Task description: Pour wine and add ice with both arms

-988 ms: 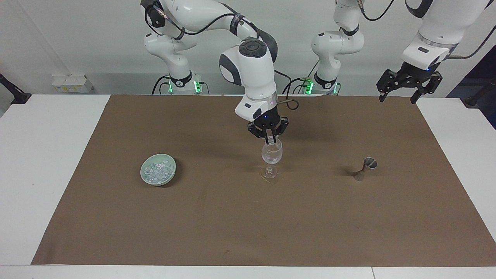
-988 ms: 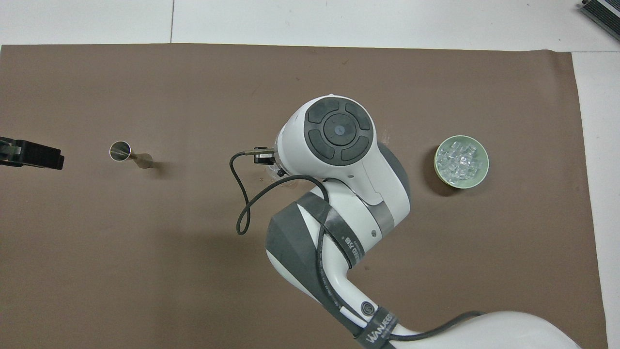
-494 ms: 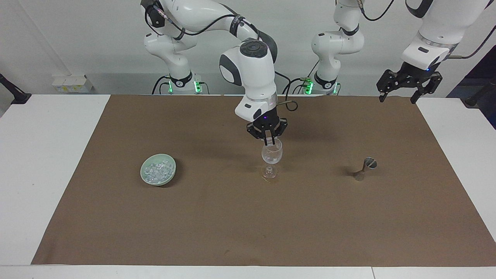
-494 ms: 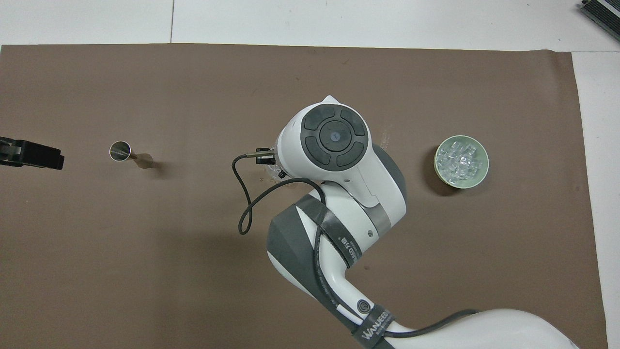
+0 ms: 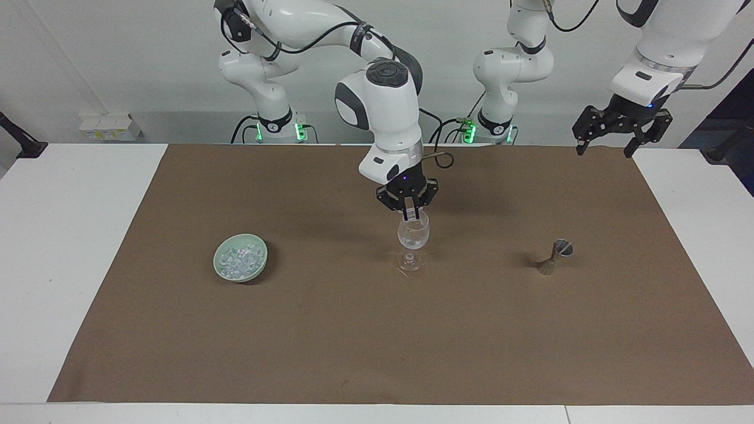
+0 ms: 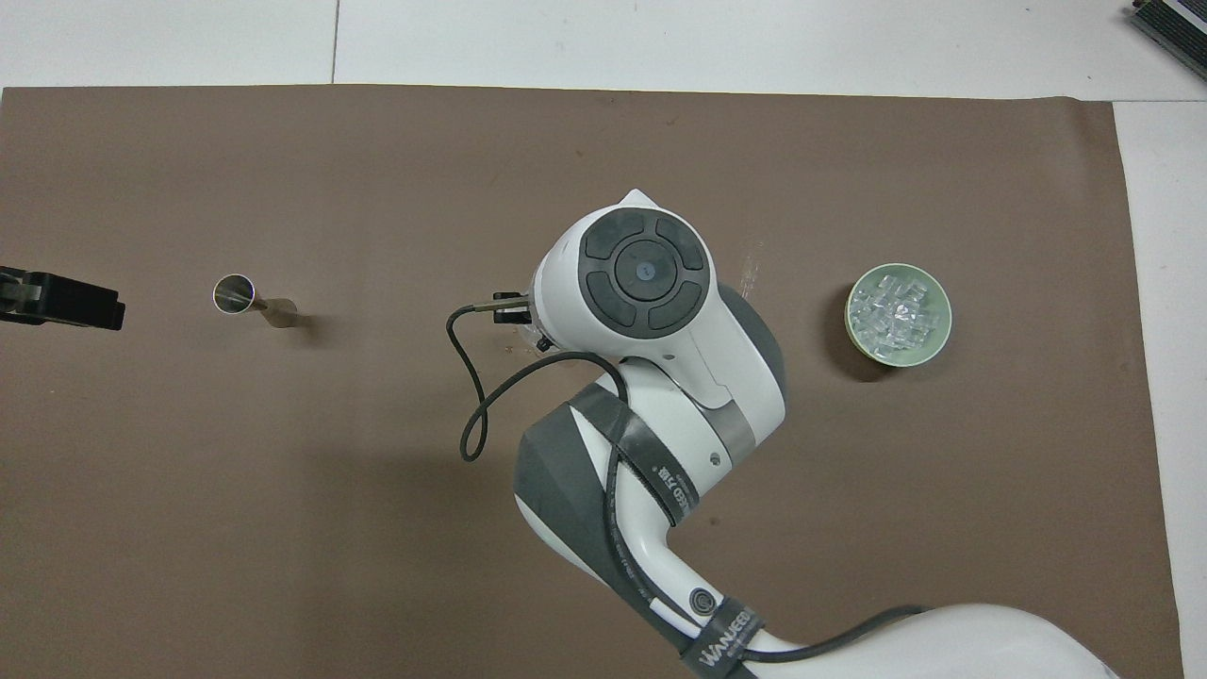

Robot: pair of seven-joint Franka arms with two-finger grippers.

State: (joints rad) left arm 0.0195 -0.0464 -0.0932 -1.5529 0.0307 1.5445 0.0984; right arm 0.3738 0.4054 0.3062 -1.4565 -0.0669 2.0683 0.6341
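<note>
The right gripper (image 5: 410, 215) holds still, fingertips pinched shut on a small clear chunk just over the stemmed glass (image 5: 413, 237). The ice (image 5: 238, 261), a glittery heap of whitish-clear chunks, fills a pale green bowl (image 5: 259, 266) toward the right arm's end. The left gripper (image 5: 607, 146) waits, fingers spread wide, over the mat's edge near a metal jigger (image 5: 555, 255)
</note>
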